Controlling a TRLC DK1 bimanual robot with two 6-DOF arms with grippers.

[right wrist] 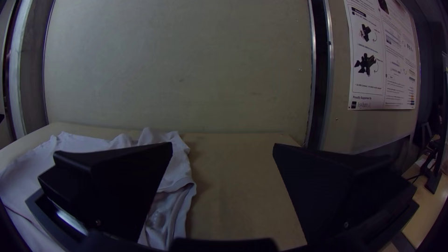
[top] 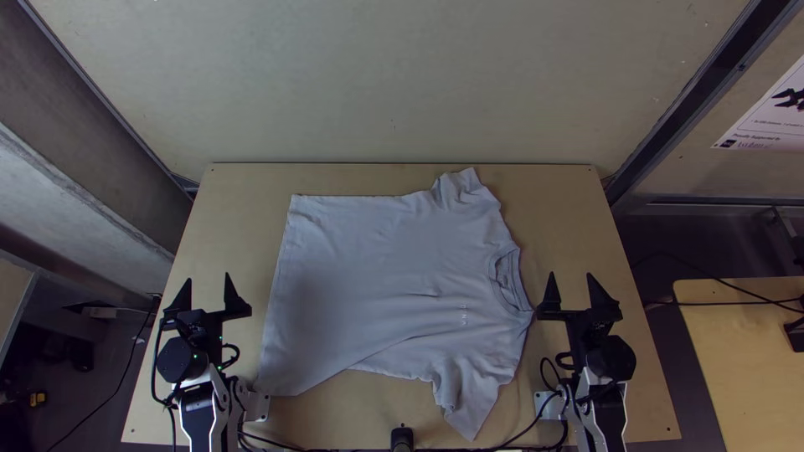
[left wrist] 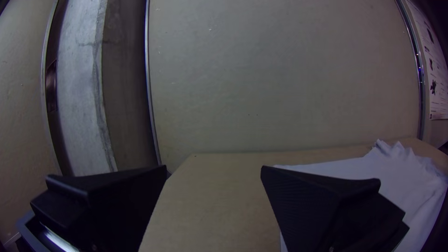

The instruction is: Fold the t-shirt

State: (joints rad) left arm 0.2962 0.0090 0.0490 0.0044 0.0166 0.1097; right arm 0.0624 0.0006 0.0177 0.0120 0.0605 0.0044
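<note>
White poster (right wrist: pixel 366 93) on beige wall (top: pixel 394 84), dark upright post (right wrist: pixel 320 70), light side table (top: pixel 741 368)

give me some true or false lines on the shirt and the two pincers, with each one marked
1. The t-shirt lies spread out on the table. True.
2. The left pincer grips the t-shirt's hem. False: it is open beside the t-shirt, holding nothing.
3. The collar is on the side toward the right arm. True.
4. The right pincer is shut. False: its fingers stand apart.
5. Both sleeves are tucked out of sight under the t-shirt. False: both sleeves stick out, one near, one far.
</note>
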